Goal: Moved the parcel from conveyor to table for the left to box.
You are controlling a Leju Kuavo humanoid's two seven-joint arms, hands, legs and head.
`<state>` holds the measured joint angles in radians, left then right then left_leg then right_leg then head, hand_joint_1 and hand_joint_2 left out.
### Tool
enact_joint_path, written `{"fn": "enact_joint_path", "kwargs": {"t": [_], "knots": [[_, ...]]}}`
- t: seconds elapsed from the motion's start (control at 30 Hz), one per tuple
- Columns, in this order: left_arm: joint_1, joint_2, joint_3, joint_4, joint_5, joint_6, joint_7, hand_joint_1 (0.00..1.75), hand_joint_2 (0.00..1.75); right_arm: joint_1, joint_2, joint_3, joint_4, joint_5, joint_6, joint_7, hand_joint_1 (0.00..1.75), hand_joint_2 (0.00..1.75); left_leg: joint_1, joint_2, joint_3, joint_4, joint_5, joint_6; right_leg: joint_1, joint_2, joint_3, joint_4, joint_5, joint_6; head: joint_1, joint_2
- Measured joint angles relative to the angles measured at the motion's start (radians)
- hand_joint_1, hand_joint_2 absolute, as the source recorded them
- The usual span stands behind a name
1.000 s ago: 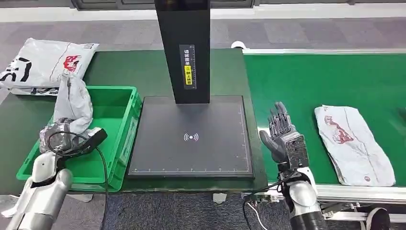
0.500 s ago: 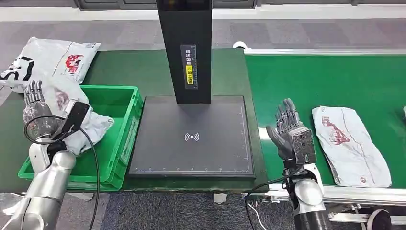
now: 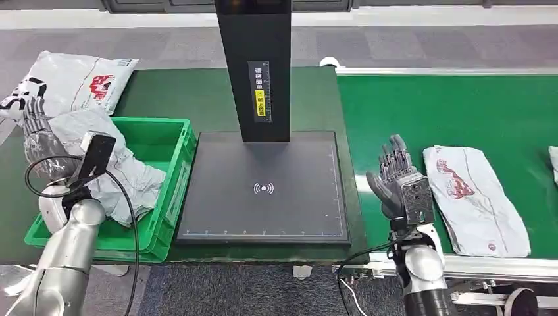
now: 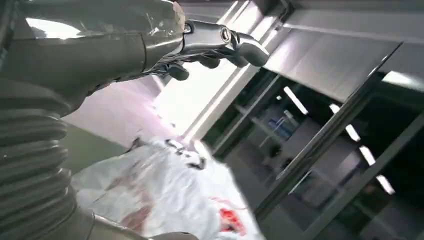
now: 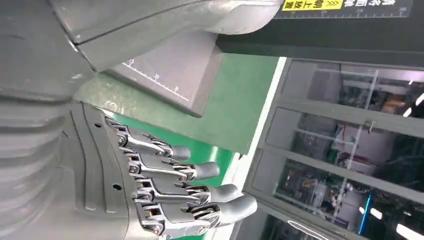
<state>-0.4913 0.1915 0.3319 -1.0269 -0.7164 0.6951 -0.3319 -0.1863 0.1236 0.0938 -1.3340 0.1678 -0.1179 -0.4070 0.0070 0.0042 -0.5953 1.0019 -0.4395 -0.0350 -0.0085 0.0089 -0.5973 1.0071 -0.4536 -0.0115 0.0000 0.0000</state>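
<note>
Now the left robot hand point(image 3: 38, 139), fingers spread, lets a grey parcel point(image 3: 108, 166) slump into the green crate point(image 3: 168, 191); the right robot hand point(image 3: 393, 176), also spread, must reach the next parcel point(image 3: 475, 201) on the conveyor point(image 3: 454, 105).

Black scanner post point(image 3: 253, 66) blocking table centre; low pad point(image 3: 263, 187) passable above; open belt point(image 3: 447, 105) beyond parcel point(image 3: 475, 199); crate point(image 3: 164, 141) half filled by bag point(image 3: 112, 164)

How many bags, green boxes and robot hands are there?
Bags: 4, two on the belt, one in the crate, one on the table
Green crates: 1
Robot hands: 2, left hand, right hand
Total: 7
</note>
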Motion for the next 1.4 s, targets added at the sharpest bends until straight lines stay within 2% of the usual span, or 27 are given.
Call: {"fn": "enact_joint_path", "kwargs": {"t": [0.13, 0.27, 0.3, 0.4, 0.47, 0.6, 0.67, 0.83, 1.0, 1.33, 1.4], "knots": [[-0.017, -0.034, 0.023, -0.013, 0.063, -0.004, -0.046, 0.00, 0.00, -0.005, 0.002, -0.003, 0.006, -0.003, -0.023, -0.003, 0.00, 1.75, 0.000, 0.000, 0.001, 0.000, 0.000, 0.000, 0.000, 0.000, 0.000, 0.000, 0.000, 0.000, 0.000, 0.000], [-0.014, -0.089, -0.004, -0.015, 0.174, -0.103, -0.088, 0.00, 0.00, -0.004, 0.002, -0.026, 0.017, 0.018, -0.077, -0.010, 0.00, 1.75, -0.001, -0.001, 0.000, 0.001, 0.000, 0.000, -0.001, 0.000, 0.000, 0.000, 0.000, 0.000, 0.000, 0.000], [-0.013, -0.106, -0.026, -0.015, 0.189, -0.120, -0.089, 0.00, 1.75, -0.005, 0.002, -0.034, 0.021, 0.029, -0.091, -0.013, 0.00, 1.75, -0.001, -0.002, -0.001, 0.001, 0.000, 0.000, -0.001, -0.002, 0.001, 0.000, 0.000, 0.000, 0.000, 0.000], [-0.009, -0.140, -0.089, -0.015, 0.207, -0.125, -0.089, 0.00, 1.75, -0.006, 0.002, -0.049, 0.029, 0.041, -0.104, -0.017, 0.00, 1.75, -0.001, -0.004, -0.002, 0.001, 0.000, 0.000, -0.001, -0.004, 0.001, 0.000, 0.000, 0.000, 0.000, 0.000], [-0.008, -0.150, -0.113, -0.015, 0.238, -0.148, -0.098, 0.00, 1.75, -0.006, 0.002, -0.053, 0.034, 0.048, -0.107, -0.017, 0.00, 1.75, -0.001, 0.000, -0.001, 0.001, 0.000, 0.001, -0.002, 0.000, -0.001, 0.000, 0.000, 0.000, 0.000, 0.000], [-0.003, -0.201, -0.210, -0.012, 0.400, -0.432, -0.178, 0.00, 1.75, -0.024, 0.000, -0.075, 0.075, 0.099, -0.155, -0.002, 0.00, 1.75, -0.002, -0.003, -0.001, 0.002, 0.000, 0.001, -0.003, -0.003, -0.001, 0.000, 0.000, 0.000, 0.000, 0.000], [-0.004, -0.243, -0.276, 0.005, 0.452, -0.521, -0.207, 0.00, 1.75, -0.050, -0.005, -0.090, 0.126, 0.128, -0.175, -0.001, 0.00, 1.75, -0.002, -0.006, -0.002, 0.002, 0.001, 0.002, -0.003, -0.006, 0.000, 0.000, 0.000, 0.000, 0.000, 0.000], [-0.043, -0.346, -0.433, 0.119, 0.546, -0.530, -0.251, 0.00, 1.75, -0.105, -0.010, -0.113, 0.253, 0.251, -0.297, 0.010, 0.00, 1.75, -0.004, -0.005, -0.003, 0.003, 0.001, 0.003, -0.003, -0.004, 0.000, 0.000, 0.002, 0.003, 0.000, 0.000], [-0.091, -0.391, -0.516, 0.246, 0.610, -0.569, -0.246, 0.00, 1.75, -0.131, -0.043, -0.126, 0.394, 0.448, -0.487, 0.088, 0.00, 1.75, -0.004, -0.006, -0.003, 0.003, 0.001, 0.005, -0.005, -0.005, 0.000, 0.000, 0.002, 0.004, 0.000, 0.000], [-0.112, -0.421, -0.557, 0.340, 0.625, -0.570, -0.256, 0.00, 1.75, -0.153, -0.069, -0.149, 0.528, 0.475, -0.519, 0.089, 0.00, 1.75, -0.004, -0.004, -0.003, 0.003, 0.001, 0.005, -0.005, -0.004, -0.001, 0.000, 0.002, 0.004, 0.000, 0.000], [-0.113, -0.423, -0.558, 0.347, 0.628, -0.573, -0.254, 0.00, 1.75, -0.157, -0.073, -0.150, 0.542, 0.522, -0.551, 0.132, 0.00, 1.75, -0.004, -0.004, -0.003, 0.003, 0.001, 0.005, -0.005, -0.004, -0.001, 0.000, 0.002, 0.004, 0.000, 0.000]]}}
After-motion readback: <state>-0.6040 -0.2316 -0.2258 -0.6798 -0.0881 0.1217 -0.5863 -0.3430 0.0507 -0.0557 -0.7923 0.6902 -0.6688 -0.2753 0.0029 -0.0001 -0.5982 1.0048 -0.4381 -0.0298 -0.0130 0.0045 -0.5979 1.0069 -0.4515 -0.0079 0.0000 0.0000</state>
